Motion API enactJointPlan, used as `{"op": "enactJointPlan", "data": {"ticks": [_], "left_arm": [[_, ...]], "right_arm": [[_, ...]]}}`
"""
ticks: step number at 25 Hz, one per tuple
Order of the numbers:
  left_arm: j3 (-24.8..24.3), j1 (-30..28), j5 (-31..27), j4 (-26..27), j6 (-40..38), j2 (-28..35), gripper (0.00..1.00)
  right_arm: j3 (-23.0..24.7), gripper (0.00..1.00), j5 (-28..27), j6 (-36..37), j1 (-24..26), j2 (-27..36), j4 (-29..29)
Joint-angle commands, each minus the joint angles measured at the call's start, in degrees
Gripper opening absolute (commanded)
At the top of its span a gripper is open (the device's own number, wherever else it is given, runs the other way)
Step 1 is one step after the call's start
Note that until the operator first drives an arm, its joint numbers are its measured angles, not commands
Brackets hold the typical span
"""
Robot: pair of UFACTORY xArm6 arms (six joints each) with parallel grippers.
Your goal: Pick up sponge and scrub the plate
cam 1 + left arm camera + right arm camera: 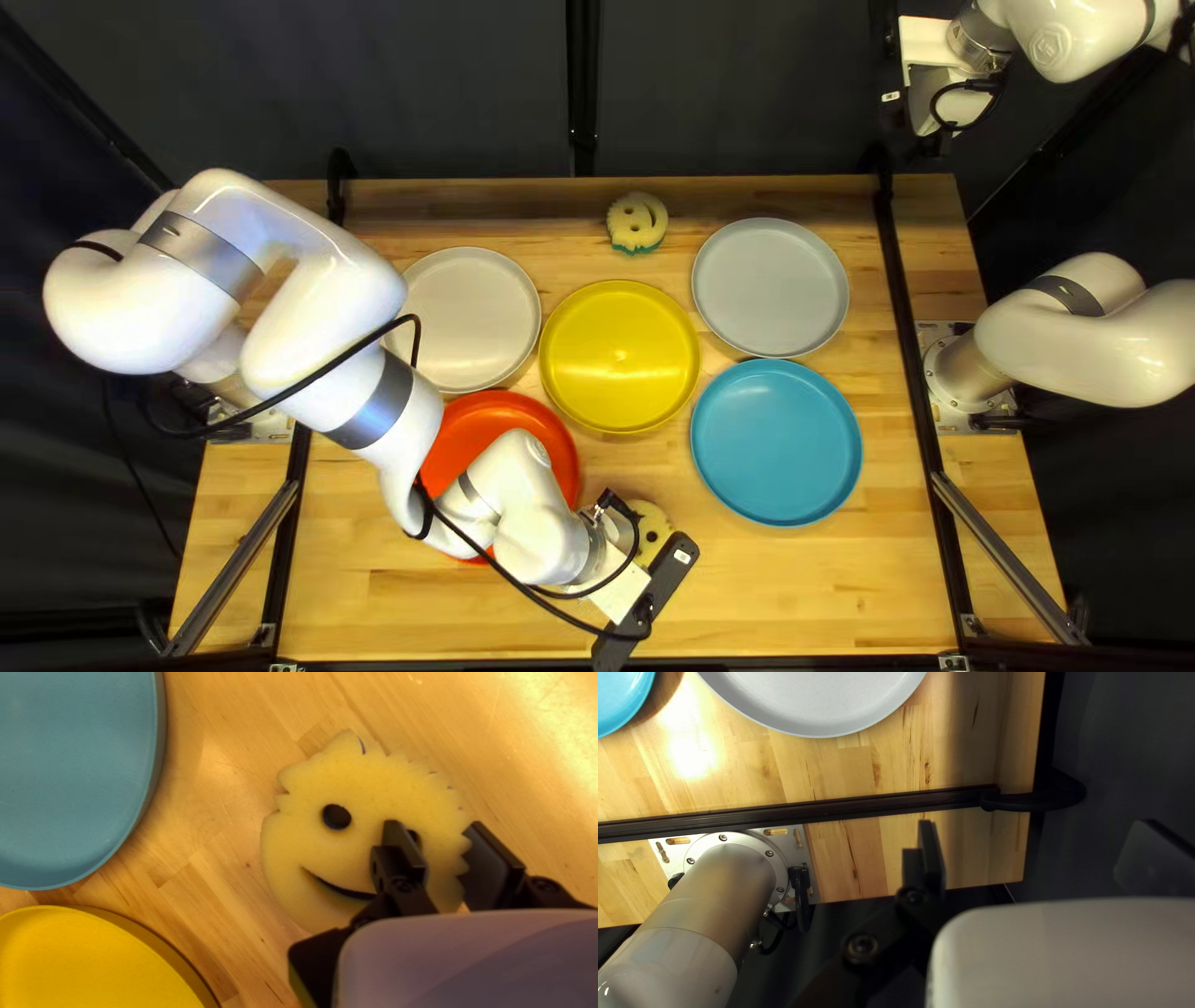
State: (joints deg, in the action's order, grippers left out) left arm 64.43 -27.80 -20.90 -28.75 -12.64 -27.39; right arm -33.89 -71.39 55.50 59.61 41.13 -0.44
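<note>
L gripper (626, 595), lower middle of the top left view, is closed on the yellow sponge (299, 834), jaws part-way apart w/ the sponge's edge btwn them. In its wrist view one finger (405, 849) lies over the smiley face, partly covering an eye; the other (498, 865) is at the jagged edge, partly behind it. Most of the sponge sticks out to one side of the L gripper (435, 824). Can't tell if it touches the table (809, 597).

R gripper (942, 106), upper right of the top left view, is wide open w/ nothing btwn its fingers, past the table edge.

Top left view: white plate (469, 320) left of centre, yellow plate (620, 355) mid, grey plate (772, 286) upper R, blue plate (776, 442) R of centre, red plate (498, 415) lower L of centre. 2nd sponge (637, 218) is upper mid, btwn & above the yellow & grey plates.

Hidden: L arm (311, 311) covers much of the red plate & overlaps the white one's edge; L gripper's tips & part of its sponge are blocked in the top left view. Blue & yellow plates are cut off in the L wrist view. R gripper's far finger is hard to make out vs. the dark curtain (1126, 746).
</note>
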Motion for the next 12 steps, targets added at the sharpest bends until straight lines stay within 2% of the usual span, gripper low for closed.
{"op": "enactJointPlan", "data": {"ticks": [1,6,12], "left_arm": [[-2.8,-0.8,-2.4,2.7,1.5,4.7,0.00],[-8.3,-1.9,-7.0,7.0,3.2,13.2,0.00],[-14.0,-3.3,-10.0,9.7,1.8,19.8,0.00]], "right_arm": [[0.0,1.00,0.0,0.0,0.0,0.0,0.0],[0.0,1.00,0.0,0.0,0.0,0.0,0.0],[0.0,1.00,0.0,0.0,0.0,0.0,0.0]]}}
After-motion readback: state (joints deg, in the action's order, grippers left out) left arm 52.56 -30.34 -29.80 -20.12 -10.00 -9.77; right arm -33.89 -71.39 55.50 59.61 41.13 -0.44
